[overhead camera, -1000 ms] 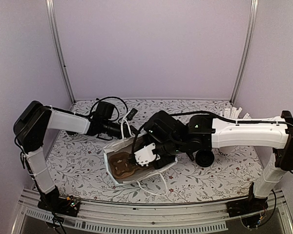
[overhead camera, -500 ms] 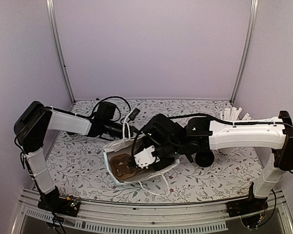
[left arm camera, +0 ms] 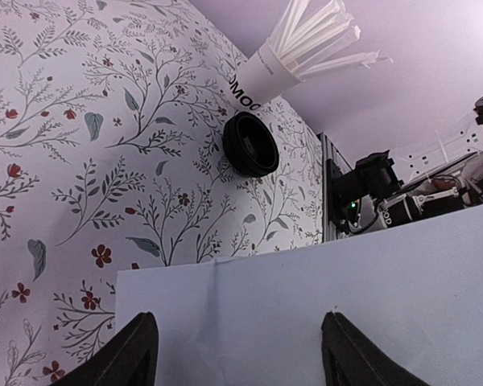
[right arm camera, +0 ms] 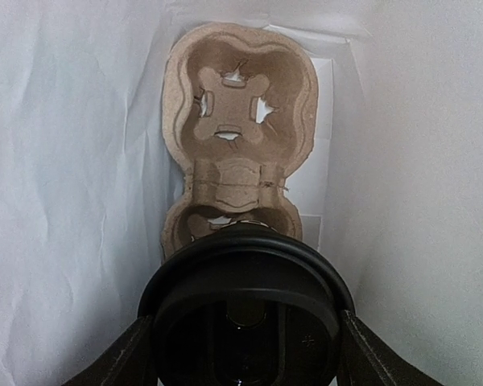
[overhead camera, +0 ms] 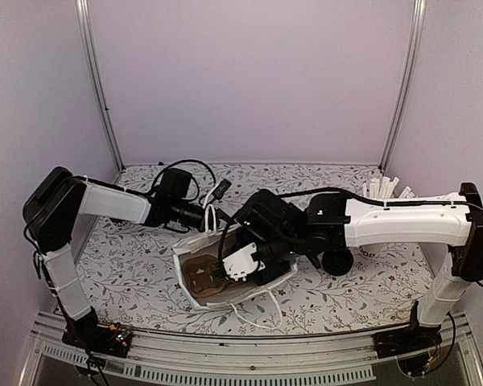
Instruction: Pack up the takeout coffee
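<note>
A white paper bag [overhead camera: 183, 277] stands open on the floral-print surface [overhead camera: 346, 297], and its white cord handles [overhead camera: 258, 310] trail toward the near edge. Inside, flat on the bag's floor, lies a brown cardboard cup carrier [right arm camera: 237, 121]; its far pocket shows cut tabs. Toward the far right corner a white cup [left arm camera: 262, 76] holds a spread of wrapped stirrers [left arm camera: 322, 32], well apart from the bag.

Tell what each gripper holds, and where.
Right gripper clamps the takeout coffee across its lidded top, inside the paper bag. Left gripper straddles the bag's edge; a grip cannot be told.
</note>
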You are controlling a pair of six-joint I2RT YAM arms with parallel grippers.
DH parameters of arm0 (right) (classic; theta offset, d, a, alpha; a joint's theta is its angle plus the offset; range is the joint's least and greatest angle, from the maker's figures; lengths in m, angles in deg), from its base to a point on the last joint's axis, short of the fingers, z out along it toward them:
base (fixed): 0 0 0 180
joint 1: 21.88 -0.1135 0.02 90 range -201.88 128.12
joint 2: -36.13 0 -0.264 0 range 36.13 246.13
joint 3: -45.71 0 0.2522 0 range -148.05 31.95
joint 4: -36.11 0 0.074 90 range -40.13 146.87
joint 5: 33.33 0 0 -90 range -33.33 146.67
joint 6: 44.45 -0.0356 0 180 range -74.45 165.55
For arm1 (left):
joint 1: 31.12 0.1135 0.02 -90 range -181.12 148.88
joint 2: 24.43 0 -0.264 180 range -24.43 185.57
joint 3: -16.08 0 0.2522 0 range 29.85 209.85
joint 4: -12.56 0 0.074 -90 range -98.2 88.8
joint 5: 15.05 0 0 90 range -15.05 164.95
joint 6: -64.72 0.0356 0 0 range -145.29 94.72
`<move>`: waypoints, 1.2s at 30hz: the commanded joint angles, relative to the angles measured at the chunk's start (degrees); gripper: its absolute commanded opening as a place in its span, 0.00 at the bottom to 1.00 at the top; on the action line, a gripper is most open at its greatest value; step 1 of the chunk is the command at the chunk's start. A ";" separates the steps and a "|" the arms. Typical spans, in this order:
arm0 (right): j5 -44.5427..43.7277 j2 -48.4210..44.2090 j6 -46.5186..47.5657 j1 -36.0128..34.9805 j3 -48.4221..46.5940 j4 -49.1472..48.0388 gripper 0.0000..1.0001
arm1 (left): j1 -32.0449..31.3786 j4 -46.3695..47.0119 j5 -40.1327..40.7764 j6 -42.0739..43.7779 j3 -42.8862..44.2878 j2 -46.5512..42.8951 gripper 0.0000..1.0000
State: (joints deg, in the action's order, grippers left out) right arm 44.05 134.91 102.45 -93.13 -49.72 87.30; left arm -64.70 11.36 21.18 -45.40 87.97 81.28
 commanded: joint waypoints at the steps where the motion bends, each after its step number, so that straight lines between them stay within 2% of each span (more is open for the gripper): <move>1: 2.54 1.15 -1.67 -0.13 -0.32 3.44 0.45 | -0.69 0.03 -0.93 0.67 -0.07 -0.84 0.72; 15: 0.86 2.66 -1.98 0.13 -0.98 2.06 0.45 | -0.70 -0.60 -1.08 0.90 -0.39 -1.16 0.71; 20: 2.86 3.66 -2.01 1.19 -2.06 3.02 0.44 | -0.72 -0.74 -0.83 0.72 -0.24 -0.90 0.71; 26: 7.85 5.66 -3.51 3.07 -5.55 7.32 0.44 | 0.54 -3.27 1.28 0.57 -0.30 -2.48 0.71; 31: 14.95 9.51 -4.98 5.10 -12.57 15.06 0.44 | 4.43 -6.20 3.35 -0.17 -1.25 -5.31 0.72; 36: 17.99 13.24 -5.22 5.50 -15.81 21.31 0.44 | 8.16 -9.13 4.68 -0.41 -2.04 -8.45 0.73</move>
State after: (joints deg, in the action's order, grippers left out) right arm 55.59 144.49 98.96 -87.75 -63.55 99.08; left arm -59.39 5.74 24.24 -45.51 86.84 76.21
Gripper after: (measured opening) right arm 0.713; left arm 0.730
